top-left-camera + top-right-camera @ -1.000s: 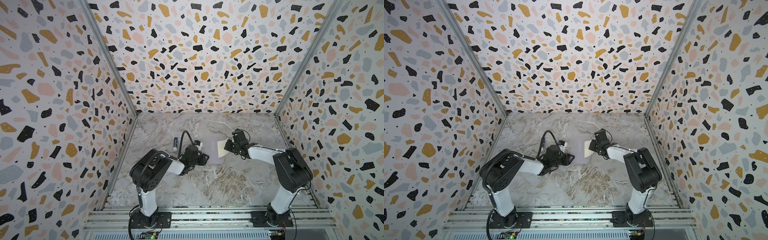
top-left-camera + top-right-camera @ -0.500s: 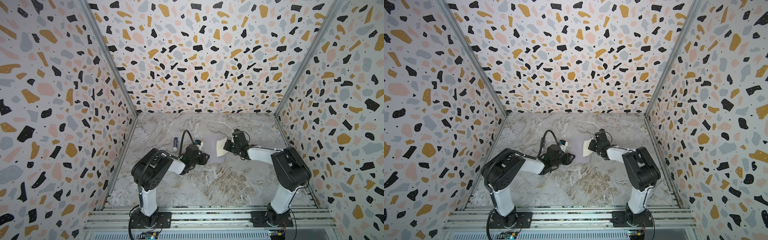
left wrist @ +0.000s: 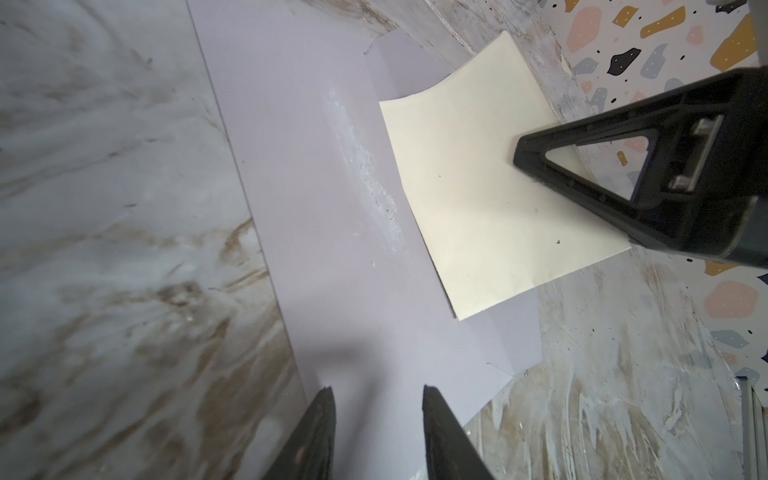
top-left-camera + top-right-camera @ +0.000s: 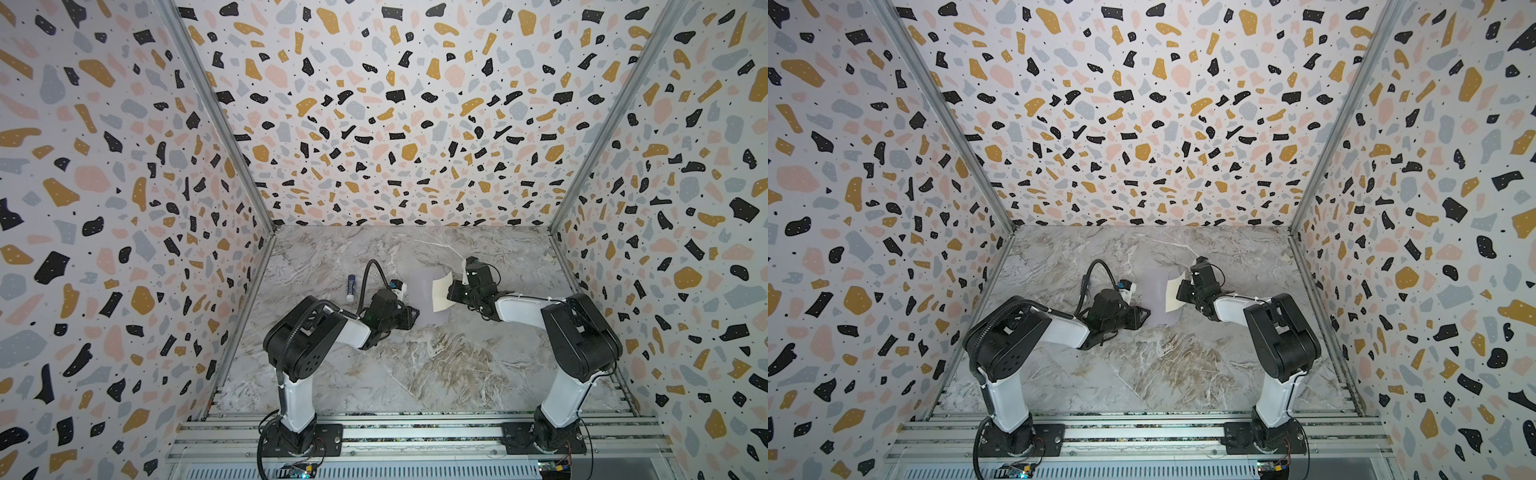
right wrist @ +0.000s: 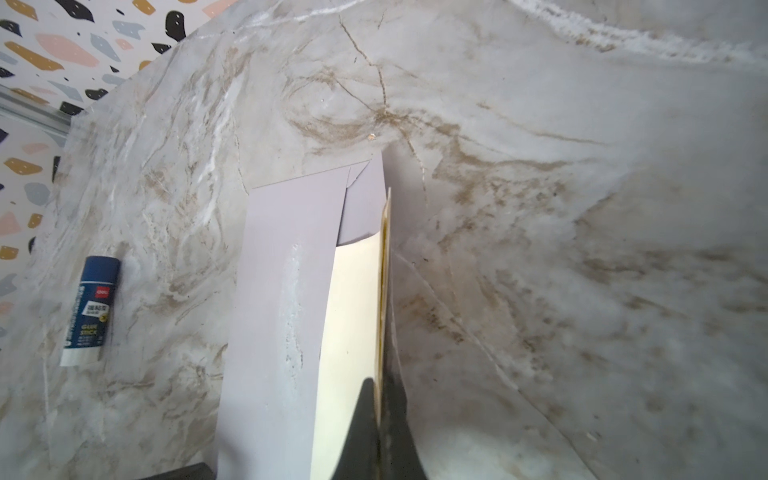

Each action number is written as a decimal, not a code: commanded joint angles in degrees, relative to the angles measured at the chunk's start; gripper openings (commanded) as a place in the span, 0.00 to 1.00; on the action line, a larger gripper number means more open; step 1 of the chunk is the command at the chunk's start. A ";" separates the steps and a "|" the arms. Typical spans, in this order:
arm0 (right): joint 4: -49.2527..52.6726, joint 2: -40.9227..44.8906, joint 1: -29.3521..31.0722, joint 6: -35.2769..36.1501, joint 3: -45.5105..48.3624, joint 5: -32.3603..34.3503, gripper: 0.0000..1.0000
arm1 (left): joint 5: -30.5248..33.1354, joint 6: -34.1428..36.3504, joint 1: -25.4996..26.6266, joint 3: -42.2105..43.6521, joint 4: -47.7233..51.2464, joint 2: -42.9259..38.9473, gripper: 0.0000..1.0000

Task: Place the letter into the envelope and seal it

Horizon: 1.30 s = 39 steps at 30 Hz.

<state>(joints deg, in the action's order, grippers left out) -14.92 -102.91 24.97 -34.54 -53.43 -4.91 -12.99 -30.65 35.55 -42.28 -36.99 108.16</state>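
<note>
**Feeding the letter (image 3: 478,199) into the envelope (image 3: 316,208)**

Jaws of the right gripper (image 5: 380,390) clamp the letter's edge, and the sheet bows over the envelope. Jaws of the left gripper (image 3: 376,401) stand narrowly parted and empty at the envelope's end. The letter is possibly not yet inside the pocket. Next comes a low, flat slide.

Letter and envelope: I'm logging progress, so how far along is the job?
Done: the right gripper has the letter pinched by one edge. In hand: its free edge meets the envelope at the pocket mouth, most of it outside; the open left gripper hovers over the envelope's end. Left: slide it fully in, fold the flap, seal; the glue stick lies aside.
</note>
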 commanded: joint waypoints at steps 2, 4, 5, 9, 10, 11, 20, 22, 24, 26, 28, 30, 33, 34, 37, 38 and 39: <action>3.41 1.77 -0.19 6.41 -2.91 1.07 0.00 | 0.46 0.93 0.31 -0.56 2.72 2.14 0.37; 5.08 1.14 -0.19 8.25 -4.32 0.89 0.00 | 0.47 0.95 0.31 -0.67 2.88 2.32 0.37; 5.94 0.88 -0.24 9.02 -4.97 0.88 0.00 | 0.43 0.96 0.31 -0.71 2.93 2.41 0.37; 8.49 -0.01 -0.19 10.46 -7.07 1.35 0.00 | 0.34 0.95 0.31 -0.70 2.90 2.67 0.37; 8.41 -0.06 -0.19 10.70 -7.19 1.39 0.00 | 0.35 0.95 0.31 -0.70 2.90 2.68 0.37; 8.17 -0.15 -0.20 11.00 -7.21 1.30 0.00 | 0.34 0.94 0.31 -0.70 2.89 2.63 0.36; 6.60 -1.67 -0.27 8.94 -6.20 0.46 0.00 | 0.15 0.68 0.31 -0.87 2.63 3.07 0.36; 5.59 -1.82 -0.21 7.97 -5.27 0.26 0.00 | 0.05 0.68 0.32 -0.79 2.54 3.11 0.36; 4.37 -1.85 -0.26 7.10 -4.29 -0.17 0.00 | -0.04 0.62 0.31 -0.81 2.54 3.10 0.36; 3.29 -1.88 -0.20 6.57 -3.60 -0.67 0.00 | -0.10 0.57 0.31 -0.74 2.45 3.11 0.36; 2.16 -1.86 -0.19 6.08 -2.85 -1.14 0.00 | -0.05 0.60 0.31 -0.83 2.46 3.22 0.36; 1.15 -1.96 -0.19 5.72 -2.35 -1.75 0.00 | -0.18 0.59 0.31 -0.83 2.45 3.29 0.36; 0.41 -2.06 -0.21 5.11 -1.82 -2.54 0.00 | -0.27 0.48 0.31 -0.87 2.37 3.37 0.36; 0.15 -2.08 -0.20 5.00 -1.77 -2.63 0.00 | -0.22 0.52 0.31 -0.92 2.35 3.37 0.36; -0.58 -2.27 -0.23 4.45 -1.30 -2.92 0.00 | -0.35 0.33 0.31 -0.88 2.19 3.46 0.36; -0.79 -2.37 -0.20 4.03 -1.16 -3.30 0.00 | -0.41 0.25 0.31 -0.87 2.12 3.55 0.36; -1.26 -2.47 -0.11 3.55 -0.92 -3.76 0.00 | -0.45 0.24 0.31 -0.88 2.10 3.55 0.36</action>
<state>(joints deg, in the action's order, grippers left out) -14.72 -104.95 24.75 -29.47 -55.11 -7.20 -13.10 -30.65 35.55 -43.16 -38.52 109.67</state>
